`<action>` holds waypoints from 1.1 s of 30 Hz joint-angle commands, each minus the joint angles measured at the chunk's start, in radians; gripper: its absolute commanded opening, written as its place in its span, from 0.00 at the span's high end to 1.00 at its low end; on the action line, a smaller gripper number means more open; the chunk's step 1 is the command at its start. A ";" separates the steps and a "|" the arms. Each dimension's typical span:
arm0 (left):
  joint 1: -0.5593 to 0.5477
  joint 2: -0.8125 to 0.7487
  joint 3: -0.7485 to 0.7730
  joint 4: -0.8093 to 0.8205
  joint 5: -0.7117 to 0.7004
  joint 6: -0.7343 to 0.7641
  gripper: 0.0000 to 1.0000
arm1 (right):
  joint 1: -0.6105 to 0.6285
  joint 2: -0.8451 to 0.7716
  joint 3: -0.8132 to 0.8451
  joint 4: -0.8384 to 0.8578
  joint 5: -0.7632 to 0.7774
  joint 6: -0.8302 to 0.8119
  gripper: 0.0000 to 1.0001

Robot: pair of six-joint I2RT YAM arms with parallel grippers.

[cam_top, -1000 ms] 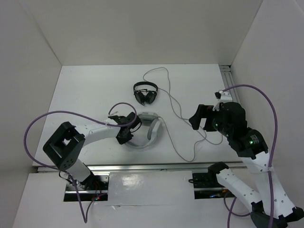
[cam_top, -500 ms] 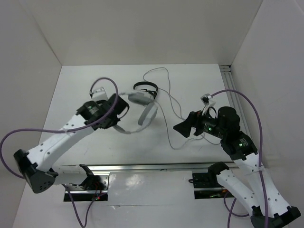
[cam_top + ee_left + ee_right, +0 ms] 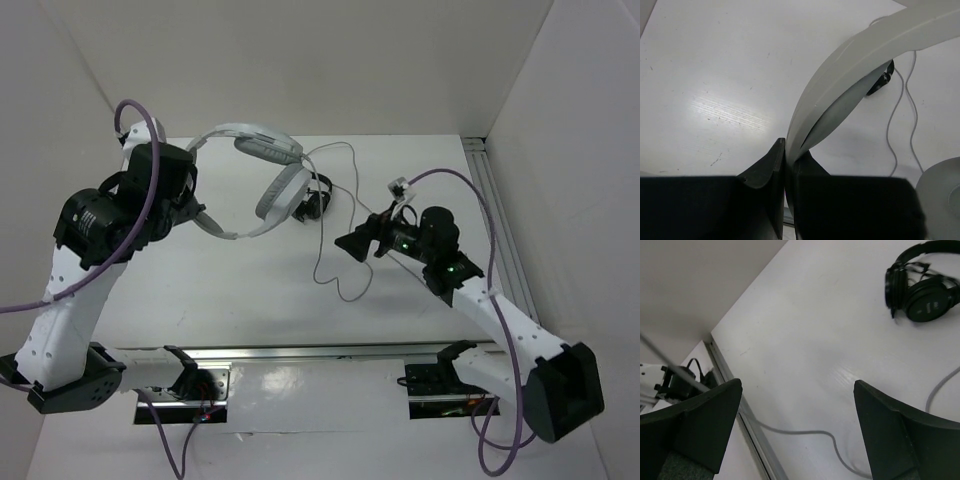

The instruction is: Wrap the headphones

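We see the left gripper (image 3: 196, 210) (image 3: 789, 152) clenched on the thin edge of the wide headband of the grey-white headphones (image 3: 282, 190) (image 3: 855, 65). It holds them up above the white table (image 3: 200, 290). In the top view the headphones hang to the left of the small black headphones (image 3: 317, 197) (image 3: 922, 290). One padded cup overlaps the black pair's left side, and the band curves down and to the left away from it.

The left wrist view shows both fingers pressed flat against the band. The band sweeps up to the right, and part of the black headphones shows just behind it.

The thin grey cable (image 3: 316, 268) (image 3: 805, 431) starts above the black headphones. It passes down their right side and ends in a loose loop on the table well below them.

The right gripper (image 3: 350, 245) (image 3: 797, 385) is released, with its fingers spread wide and nothing between them. It sits below and to the right of the black headphones, close beside the cable's lower loop. In its own camera a curve of cable lies on the table under the open fingers. A blurred strand crosses close to the lens at the left, and we cannot tell whether it touches a finger.
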 commanded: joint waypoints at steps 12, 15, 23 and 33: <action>0.081 -0.010 0.084 0.068 0.142 0.111 1.00 | 0.257 -0.002 -0.098 0.308 0.384 -0.045 0.03; 0.090 -0.010 0.075 0.068 0.151 0.120 1.00 | 0.257 -0.043 -0.137 0.368 0.306 -0.058 0.03; 0.109 -0.019 0.084 0.068 0.172 0.129 1.00 | 0.302 0.046 -0.147 0.391 0.004 -0.091 0.03; 0.118 -0.028 0.094 0.068 0.203 0.129 0.99 | 0.463 0.230 -0.160 0.475 0.187 -0.170 0.11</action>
